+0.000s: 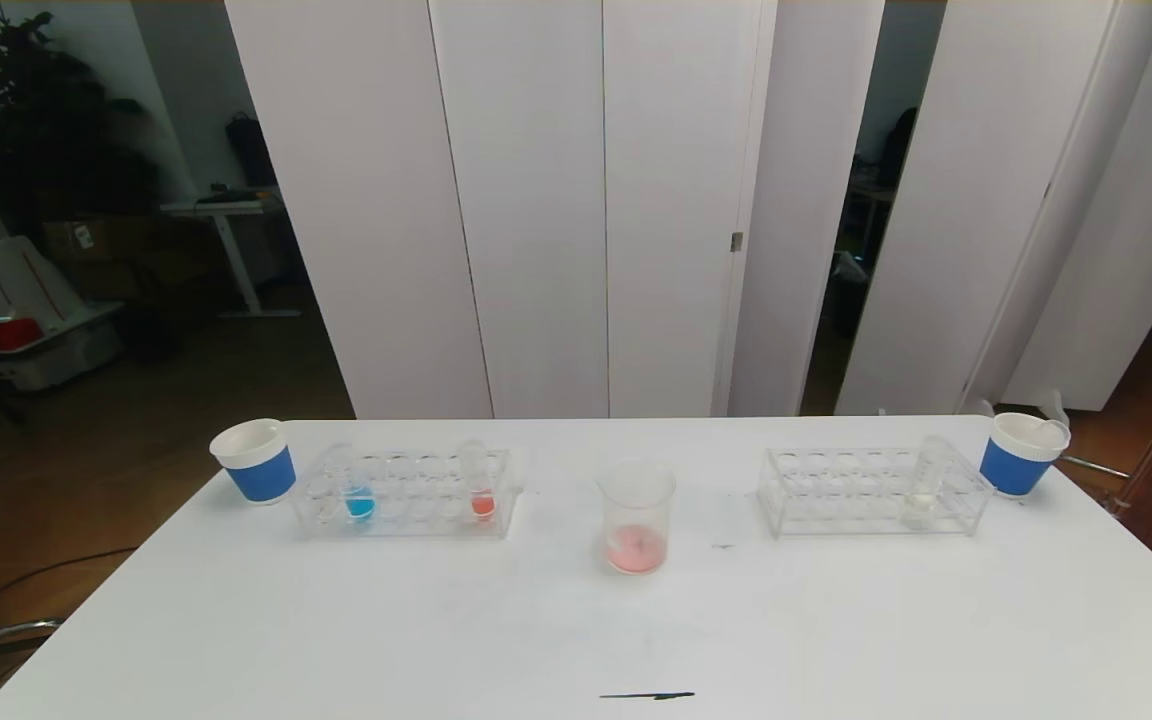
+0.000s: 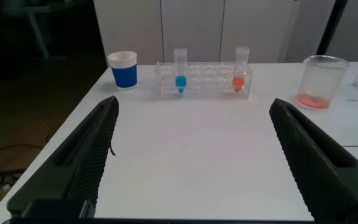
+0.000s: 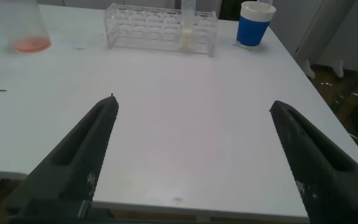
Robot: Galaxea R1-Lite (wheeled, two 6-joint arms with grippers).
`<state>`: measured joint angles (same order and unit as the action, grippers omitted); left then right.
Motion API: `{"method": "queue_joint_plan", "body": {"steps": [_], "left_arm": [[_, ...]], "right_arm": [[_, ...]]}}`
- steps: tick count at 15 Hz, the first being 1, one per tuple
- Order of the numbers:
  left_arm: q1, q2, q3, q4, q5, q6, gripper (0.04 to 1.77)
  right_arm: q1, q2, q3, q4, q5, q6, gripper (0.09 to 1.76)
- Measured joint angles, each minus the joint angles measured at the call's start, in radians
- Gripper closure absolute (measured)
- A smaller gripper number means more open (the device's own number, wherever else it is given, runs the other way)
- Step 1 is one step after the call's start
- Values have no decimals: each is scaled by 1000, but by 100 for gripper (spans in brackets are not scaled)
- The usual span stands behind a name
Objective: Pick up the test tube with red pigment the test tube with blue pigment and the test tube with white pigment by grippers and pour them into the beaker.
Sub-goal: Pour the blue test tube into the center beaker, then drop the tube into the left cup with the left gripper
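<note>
Black ribbed fingers are seen spread wide apart on both arms, with nothing between them: the left gripper (image 2: pixel 191 162) and the right gripper (image 3: pixel 194 162) are each held low at the near edge of the white table (image 1: pixel 576 620), outside the head view, so neither is engaged with any tube.

From the left gripper outward, the test tube with blue pigment (image 2: pixel 180 71) is found at about 12 o'clock, well apart, upright in a clear rack (image 2: pixel 204 81); the test tube with red pigment (image 2: pixel 240 70) stands in the same rack at about 1 o'clock. The beaker (image 2: pixel 319 81) lies farther round, near 2 o'clock.

From the right gripper outward, the test tube with white pigment (image 3: pixel 188 28) is seen at about 12 o'clock, well apart, upright in a second clear rack (image 3: pixel 160 28), with a blue-and-white paper cup (image 3: pixel 255 23) just beyond it towards 1 o'clock. The beaker is at about 10 o'clock from this gripper.

In the head view the beaker (image 1: pixel 636 515) sits between the two racks, and a thin reddish layer is already visible at its bottom. It is judged that some red has been poured, while red liquid remains in its tube. The blue and white tubes appear untouched, so those pours are taken to be outstanding.
</note>
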<state>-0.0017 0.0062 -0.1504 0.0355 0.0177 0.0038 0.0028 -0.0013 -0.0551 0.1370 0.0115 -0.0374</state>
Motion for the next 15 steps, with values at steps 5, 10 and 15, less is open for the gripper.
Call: {"method": "queue_joint_plan", "body": {"steps": [5, 10, 15], "left_arm": [[-1, 111, -297, 91, 32, 0, 7], [-2, 385, -601, 91, 67, 3, 7], [5, 713, -717, -49, 77, 2, 7]], "right_arm": [[0, 0, 0, 0, 0, 0, 10], [0, 0, 0, 0, 0, 0, 10], [0, 0, 0, 0, 0, 0, 10]]}}
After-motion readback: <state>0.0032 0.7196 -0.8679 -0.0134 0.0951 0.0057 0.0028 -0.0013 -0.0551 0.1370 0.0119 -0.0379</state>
